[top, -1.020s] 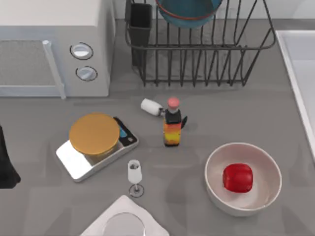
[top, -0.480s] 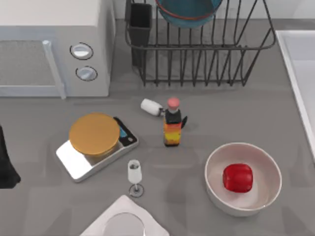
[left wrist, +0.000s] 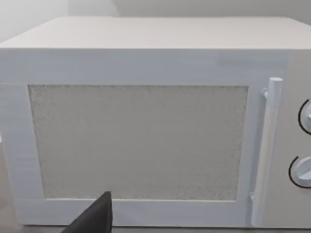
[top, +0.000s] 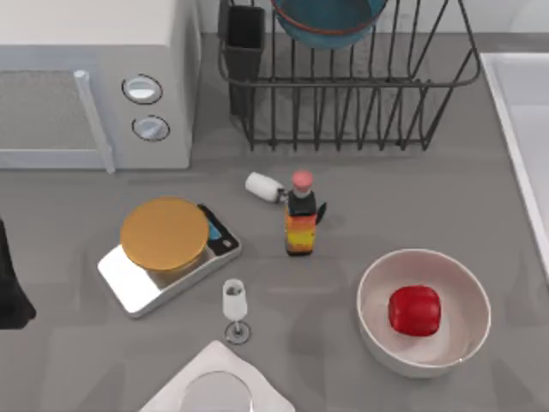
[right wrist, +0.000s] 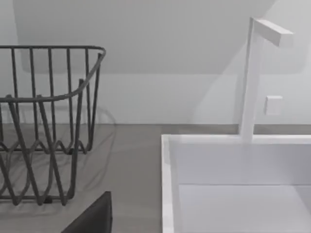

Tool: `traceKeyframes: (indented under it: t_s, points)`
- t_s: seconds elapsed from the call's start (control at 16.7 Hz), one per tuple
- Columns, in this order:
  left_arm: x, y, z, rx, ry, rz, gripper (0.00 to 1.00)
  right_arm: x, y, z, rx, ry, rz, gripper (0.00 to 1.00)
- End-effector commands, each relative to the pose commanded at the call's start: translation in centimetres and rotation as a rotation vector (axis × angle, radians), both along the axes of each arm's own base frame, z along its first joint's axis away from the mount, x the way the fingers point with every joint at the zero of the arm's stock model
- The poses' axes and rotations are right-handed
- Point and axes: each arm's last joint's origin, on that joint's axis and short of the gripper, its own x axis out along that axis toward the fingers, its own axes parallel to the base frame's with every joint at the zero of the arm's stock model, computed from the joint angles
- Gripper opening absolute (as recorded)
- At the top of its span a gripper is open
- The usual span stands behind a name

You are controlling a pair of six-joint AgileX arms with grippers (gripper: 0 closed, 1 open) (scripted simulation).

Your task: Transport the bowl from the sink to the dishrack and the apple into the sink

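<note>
My left tool (left wrist: 95, 218) faces the microwave (left wrist: 146, 121) at the table's left edge; my right tool (right wrist: 92, 218) sits near the sink (right wrist: 167, 184). I cannot tell either's opening. Nothing has moved over the last second. The bowl (top: 330, 21) sits in the dishrack (top: 343, 103); the apple (top: 414, 310) waits in the white bowl (top: 377, 330). No writing is readable.

Bright, even light; soft faint shadows, no glare or blur.
</note>
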Motion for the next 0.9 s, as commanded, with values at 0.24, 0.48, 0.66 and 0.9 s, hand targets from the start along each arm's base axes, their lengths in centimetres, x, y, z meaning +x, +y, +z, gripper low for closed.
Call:
traceKeyframes:
  t_s: [0.24, 0.48, 0.66, 0.9]
  points:
    - [0.0, 0.0, 0.0, 0.000, 0.000, 0.000, 1.00, 0.1, 0.9, 2.0, 0.066, 0.081, 0.078, 1.00]
    - [0.0, 0.0, 0.0, 0.000, 0.000, 0.000, 1.00, 1.3, 3.2, 5.7, 0.170, 0.326, 0.212, 1.00]
    - [0.0, 0.0, 0.0, 0.000, 0.000, 0.000, 1.00, 3.7, 6.0, 7.9, 0.209, 0.612, 0.274, 1.00]
    - [0.0, 0.0, 0.0, 0.000, 0.000, 0.000, 1.00, 8.1, 11.1, 8.1, 0.172, 1.037, 0.243, 1.00]
